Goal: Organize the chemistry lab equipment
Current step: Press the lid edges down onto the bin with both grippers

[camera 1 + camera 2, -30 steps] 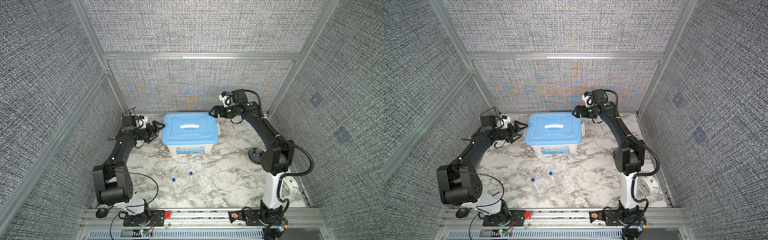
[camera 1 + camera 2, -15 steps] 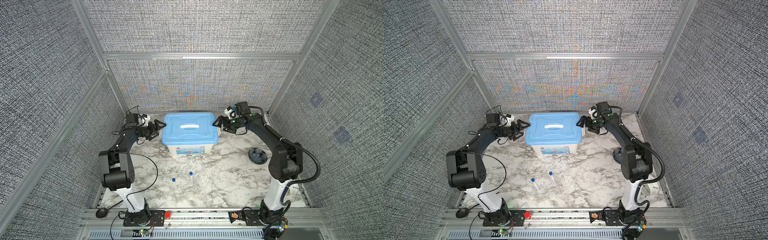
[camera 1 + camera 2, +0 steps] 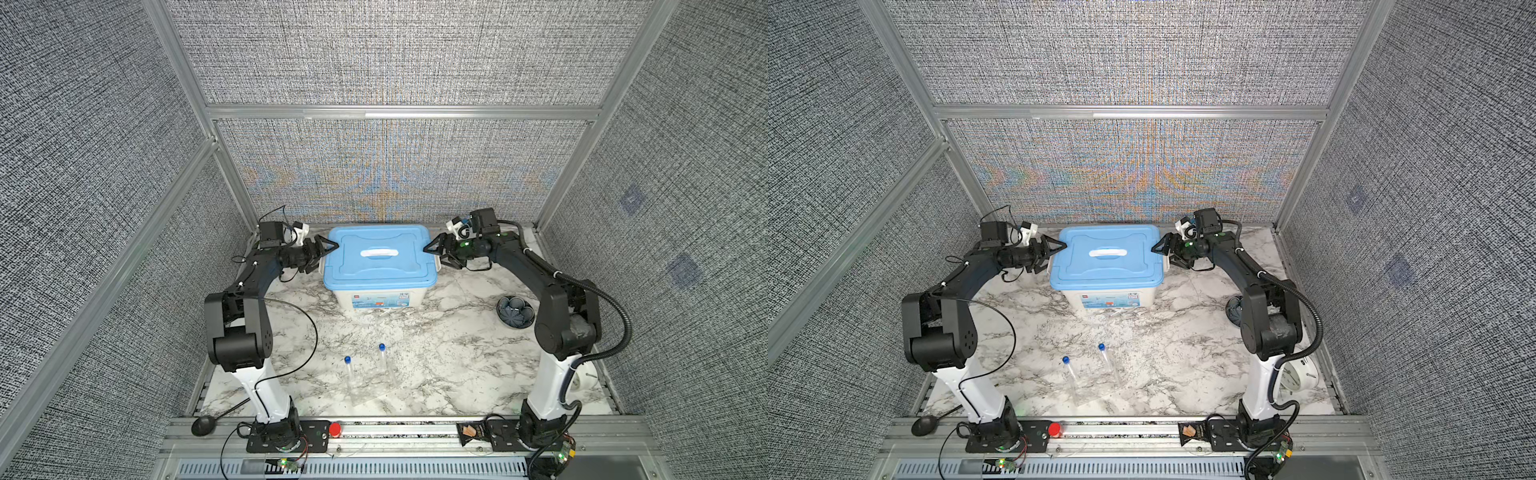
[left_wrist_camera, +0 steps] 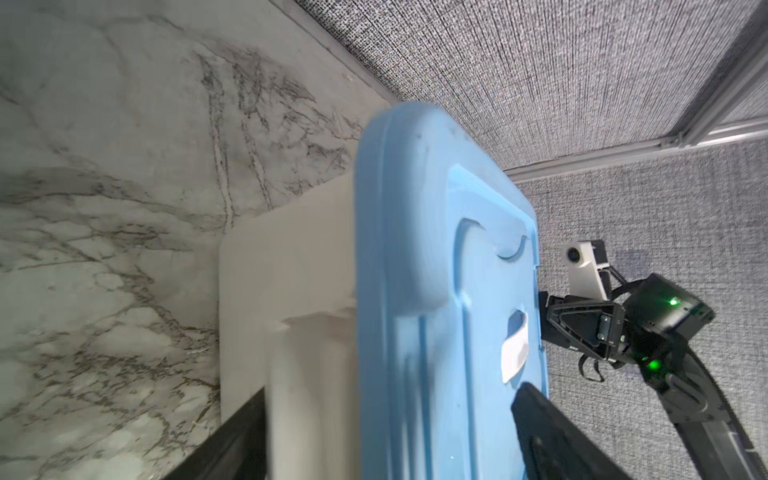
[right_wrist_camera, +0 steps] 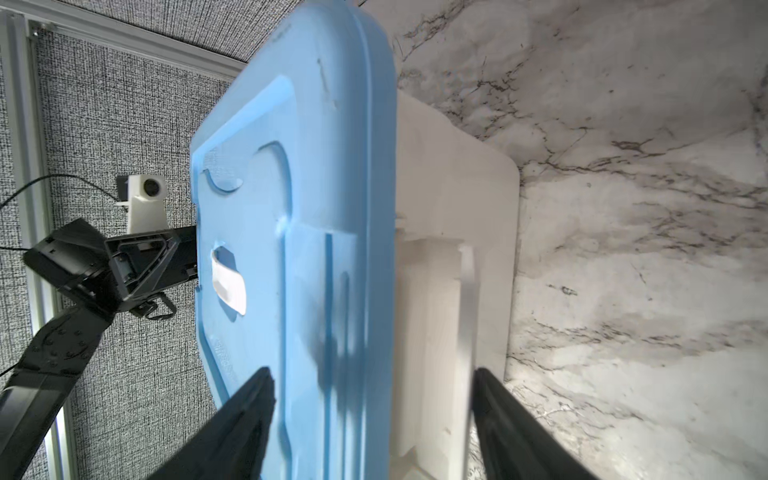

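Observation:
Two slim clear tubes with blue caps (image 3: 347, 359) (image 3: 381, 346) lie side by side on the marble table near the front, apart from both arms; both top views show them (image 3: 1065, 359) (image 3: 1101, 346). At the back stands a white box with a blue lid (image 3: 380, 259). My left gripper (image 3: 328, 257) (image 4: 392, 390) is at the box's left end, open, one finger above the lid and one beside the white side latch (image 4: 307, 374). My right gripper (image 3: 433, 257) (image 5: 372, 370) straddles the right end the same way, open around lid edge and latch (image 5: 432, 316).
A dark grey flower-shaped dish (image 3: 515, 311) sits on the table next to the right arm's elbow. A round white clock (image 3: 1304, 374) lies behind the right arm's base. Mesh walls close the back and sides.
Both grippers have come in and down onto the two ends of the box, and their jaws have narrowed somewhat around the lid's edges. The tubes have not moved.

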You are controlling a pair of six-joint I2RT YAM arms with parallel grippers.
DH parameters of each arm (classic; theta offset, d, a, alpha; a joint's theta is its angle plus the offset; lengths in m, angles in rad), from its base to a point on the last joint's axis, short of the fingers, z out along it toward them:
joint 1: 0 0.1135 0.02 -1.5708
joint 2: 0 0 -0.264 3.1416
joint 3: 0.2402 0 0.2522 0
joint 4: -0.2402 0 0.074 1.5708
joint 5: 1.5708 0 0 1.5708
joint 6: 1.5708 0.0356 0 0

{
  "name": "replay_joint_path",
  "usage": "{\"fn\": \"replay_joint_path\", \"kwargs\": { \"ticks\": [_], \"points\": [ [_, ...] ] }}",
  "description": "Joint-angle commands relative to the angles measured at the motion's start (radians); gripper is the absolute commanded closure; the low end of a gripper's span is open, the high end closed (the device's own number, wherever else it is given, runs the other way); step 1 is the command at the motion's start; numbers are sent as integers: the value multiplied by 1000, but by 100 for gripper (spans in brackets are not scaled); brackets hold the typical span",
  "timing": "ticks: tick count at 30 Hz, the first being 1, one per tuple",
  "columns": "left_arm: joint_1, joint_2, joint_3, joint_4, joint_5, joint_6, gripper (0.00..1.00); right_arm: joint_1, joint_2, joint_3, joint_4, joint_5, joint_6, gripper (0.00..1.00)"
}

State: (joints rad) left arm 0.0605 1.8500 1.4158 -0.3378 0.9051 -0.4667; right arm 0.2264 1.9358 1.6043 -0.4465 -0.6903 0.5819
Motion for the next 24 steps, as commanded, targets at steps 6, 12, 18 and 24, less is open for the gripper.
{"fn": "replay_joint_path", "kwargs": {
  "ticks": [6, 12, 18, 24],
  "points": [
    [-63, 2, 105, -255, -136, 220, 18, 25, -12, 56, -83, 82, -48, 40],
    [-87, 14, 141, -315, -209, 255, 22, 45, -14, 110, -189, 169, -104, 41],
    [-88, 12, 162, -334, -294, 250, 26, 51, -20, 120, -240, 203, -108, 41],
    [-91, -1, 165, -322, -300, 232, 27, 53, -34, 115, -261, 216, -123, 41]
  ]
}}
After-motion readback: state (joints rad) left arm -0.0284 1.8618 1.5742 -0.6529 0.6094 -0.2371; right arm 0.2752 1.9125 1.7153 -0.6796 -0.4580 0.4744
